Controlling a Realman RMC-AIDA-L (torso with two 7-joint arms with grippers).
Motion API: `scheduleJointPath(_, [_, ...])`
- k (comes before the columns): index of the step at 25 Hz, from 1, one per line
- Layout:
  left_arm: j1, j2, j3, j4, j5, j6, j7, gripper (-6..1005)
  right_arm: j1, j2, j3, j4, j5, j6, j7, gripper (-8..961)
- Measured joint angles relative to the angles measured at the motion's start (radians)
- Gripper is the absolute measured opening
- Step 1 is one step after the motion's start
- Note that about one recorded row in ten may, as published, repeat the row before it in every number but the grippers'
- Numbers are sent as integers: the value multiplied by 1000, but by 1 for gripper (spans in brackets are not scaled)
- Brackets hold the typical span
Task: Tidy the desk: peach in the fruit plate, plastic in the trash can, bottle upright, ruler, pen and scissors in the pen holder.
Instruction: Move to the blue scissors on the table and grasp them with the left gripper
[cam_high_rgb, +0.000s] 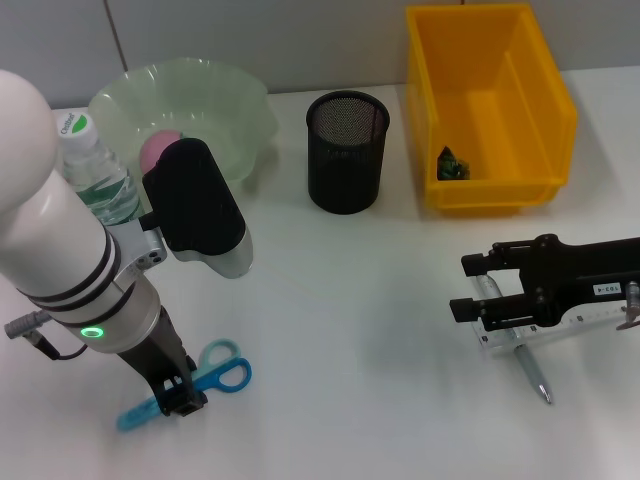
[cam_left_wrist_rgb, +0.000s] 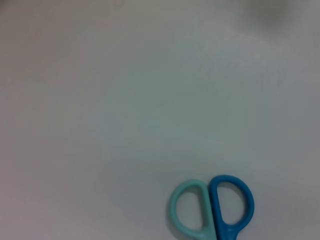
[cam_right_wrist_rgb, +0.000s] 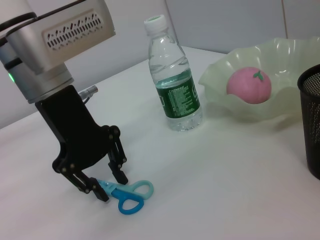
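Observation:
Blue and teal scissors (cam_high_rgb: 218, 376) lie flat at the front left; their handles show in the left wrist view (cam_left_wrist_rgb: 212, 209). My left gripper (cam_high_rgb: 178, 398) stands over their blade end, closed on it, with a finger on each side (cam_right_wrist_rgb: 110, 185). My right gripper (cam_high_rgb: 474, 287) is open, low over the pen (cam_high_rgb: 532, 371) and the white ruler (cam_high_rgb: 570, 322) at the right. The pink peach (cam_high_rgb: 158, 148) lies in the green fruit plate (cam_high_rgb: 235, 105). The bottle (cam_high_rgb: 95, 175) stands upright. A dark bit of plastic (cam_high_rgb: 452, 165) lies in the yellow bin (cam_high_rgb: 545, 130).
The black mesh pen holder (cam_high_rgb: 346, 152) stands at the back centre, between the plate and the bin. The bottle (cam_right_wrist_rgb: 175, 85) and the plate (cam_right_wrist_rgb: 280, 107) stand just behind my left arm (cam_high_rgb: 60, 250).

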Motion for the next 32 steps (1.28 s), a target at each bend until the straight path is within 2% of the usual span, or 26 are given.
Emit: scheduleJointPath(32, [-9, 2, -1, -25, 2, -9, 36, 336, 1, 4, 8, -1, 0, 2, 9, 754])
